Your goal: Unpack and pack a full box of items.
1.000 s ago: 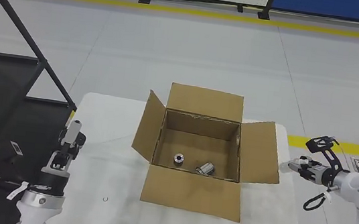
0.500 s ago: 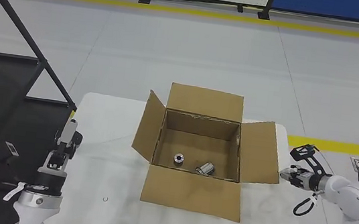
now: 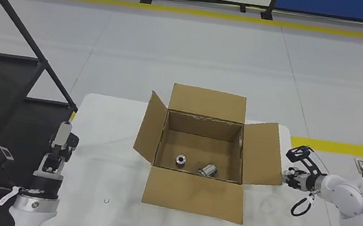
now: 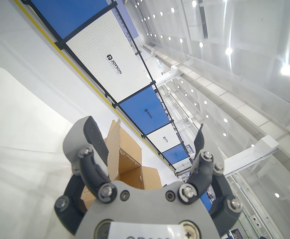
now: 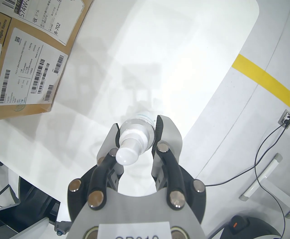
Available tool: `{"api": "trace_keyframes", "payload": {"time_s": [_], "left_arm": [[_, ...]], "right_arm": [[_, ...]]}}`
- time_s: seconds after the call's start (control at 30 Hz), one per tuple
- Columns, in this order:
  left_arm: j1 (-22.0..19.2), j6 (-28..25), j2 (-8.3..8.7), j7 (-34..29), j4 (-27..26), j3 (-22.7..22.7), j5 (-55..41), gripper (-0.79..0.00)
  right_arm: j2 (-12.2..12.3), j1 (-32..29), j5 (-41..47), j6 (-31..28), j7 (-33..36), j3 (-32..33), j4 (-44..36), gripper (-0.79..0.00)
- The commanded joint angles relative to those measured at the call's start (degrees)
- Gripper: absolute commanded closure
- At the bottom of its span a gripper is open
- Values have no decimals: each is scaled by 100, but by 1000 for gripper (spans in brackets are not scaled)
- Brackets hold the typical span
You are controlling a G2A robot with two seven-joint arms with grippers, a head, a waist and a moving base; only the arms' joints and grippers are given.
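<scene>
An open cardboard box [image 3: 262, 153] stands mid-table with its flaps spread. Two small metallic items [image 3: 180, 159] [image 3: 207, 170] lie on its floor. My right gripper [image 3: 291, 175] hovers just past the box's right flap, over the white table; in its wrist view the right gripper [image 5: 137, 130] is shut on a small clear bottle with a white cap [image 5: 132, 144]. My left gripper [image 3: 63, 141] sits at the table's left edge, pointing up. In the left wrist view the left gripper [image 4: 145, 131] is open with nothing in it, and the box [image 4: 129, 154] is behind it.
A black frame rack [image 3: 7, 91] stands left of the table. A tiny ring [image 3: 107, 201] lies on the table [image 3: 107, 165] in front of the box's left side. The labelled box flap [image 5: 34, 56] is close to the held bottle. Cables [image 5: 267, 144] trail on the floor.
My right arm has drawn in toward the box's right flap, still holding the bottle. The left arm has shifted slightly outward toward the table's left edge.
</scene>
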Motion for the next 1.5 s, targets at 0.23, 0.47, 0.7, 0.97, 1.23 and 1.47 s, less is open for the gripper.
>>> {"api": "trace_keyframes", "payload": {"time_s": [0.23,0.47,0.7,0.97,1.23,1.47], "left_arm": [[48,-10,24,41,-29,-54,-68,-785],[90,-4,42,72,-36,-107,-117,-785],[107,3,58,96,-23,-178,-255,-785],[233,-93,65,266,31,-319,-481,-785],[490,-221,70,393,111,-679,-905,-785],[589,-290,83,294,113,-854,-1189,-785]], "right_arm": [[28,18,89,-14,-25,-11,29,-785],[148,-60,221,11,-149,429,-196,-785],[257,-70,558,1118,-494,1226,-1028,-785],[254,139,1358,1049,-171,1056,-2725,-785],[-41,1446,1382,1159,335,-923,-2623,-785],[-628,2682,1343,1385,314,-2873,-1489,-785]]}}
